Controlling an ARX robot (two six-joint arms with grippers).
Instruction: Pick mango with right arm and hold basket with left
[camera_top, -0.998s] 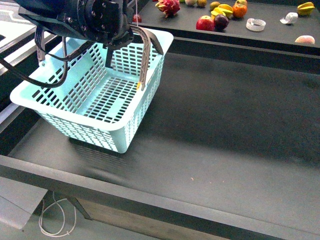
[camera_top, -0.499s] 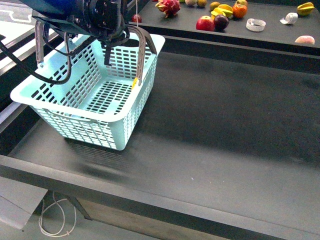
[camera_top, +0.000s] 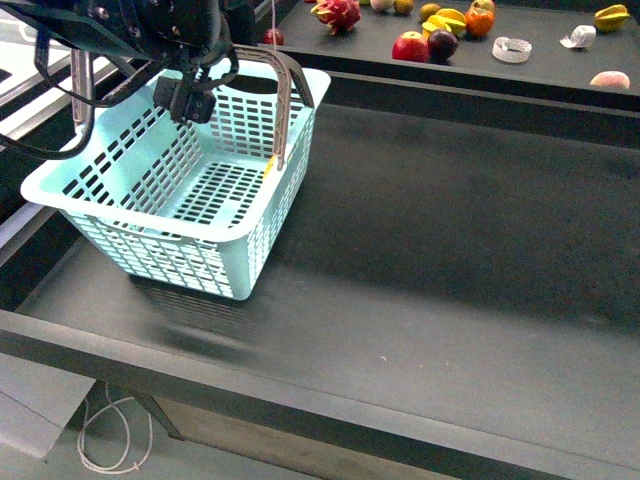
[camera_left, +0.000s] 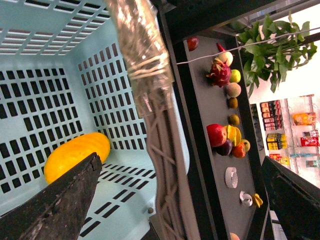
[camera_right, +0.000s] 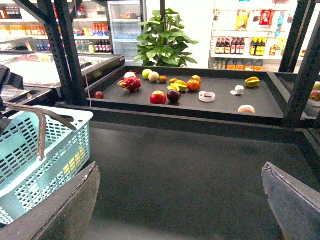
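While the basket (camera_top: 190, 190) sits at the bench's left end in the front view, the left arm (camera_top: 150, 30) is seen over its raised handle (camera_top: 282, 110); a bit of the mango shows there. From the left wrist, spread jaws flank that handle and the mango (camera_left: 76, 155) is already lying in the basket, so only the left arm's withdrawal looks pending. From the right wrist, jaws are seen spread and empty, well apart from the basket.

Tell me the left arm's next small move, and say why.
Probably move the open left gripper away from the basket handle. In the left wrist view its fingers stand wide apart with the handle between them, so nothing is gripped. The mango already lies inside the basket, and the right gripper is open and empty.
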